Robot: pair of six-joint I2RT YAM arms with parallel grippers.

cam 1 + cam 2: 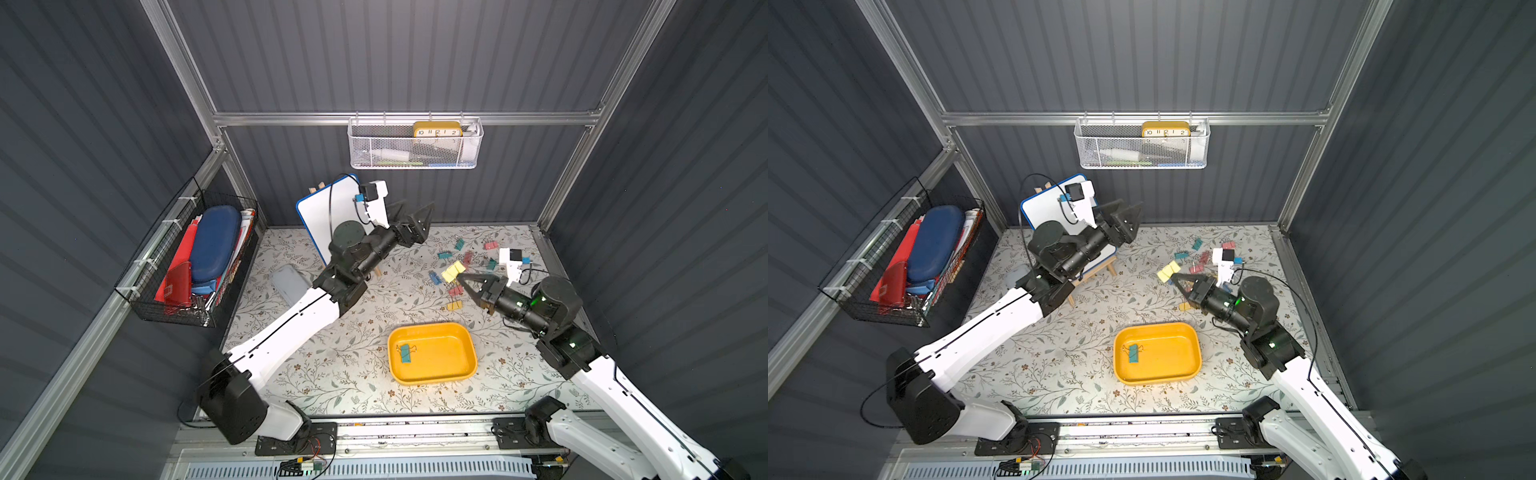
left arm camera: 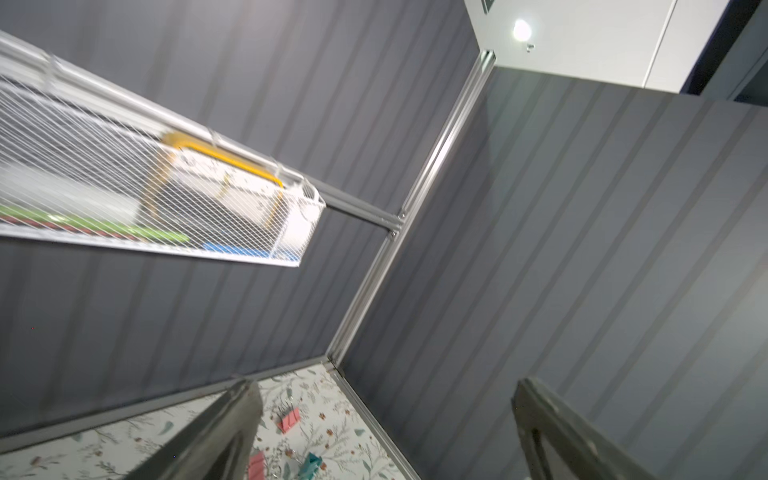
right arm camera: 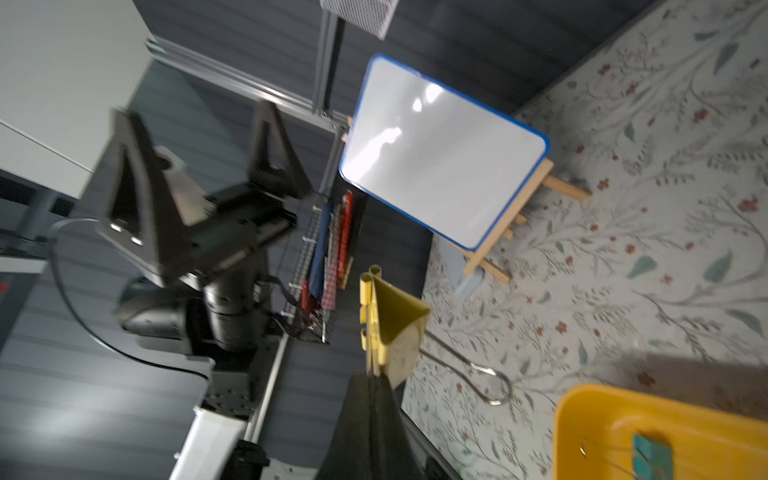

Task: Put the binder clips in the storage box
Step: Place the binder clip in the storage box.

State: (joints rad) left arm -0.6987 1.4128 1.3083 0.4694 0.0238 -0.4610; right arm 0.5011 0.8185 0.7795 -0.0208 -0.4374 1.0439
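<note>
now my right claw (image 3: 374, 378) is clamped on a yellow binder clip (image 3: 395, 320), held clear of the worktop (image 1: 353, 332) beside the loose binder clips (image 1: 469, 255) — the carrying step, i judge. my left claw (image 1: 417, 208) hangs wide open, empty. next: swing over the storage box (image 1: 444, 357) — one teal clip (image 1: 405, 353) lies inside — and release low.

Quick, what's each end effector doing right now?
Left end effector: open, holding nothing.
Right end effector: closed on a yellow binder clip.
</note>
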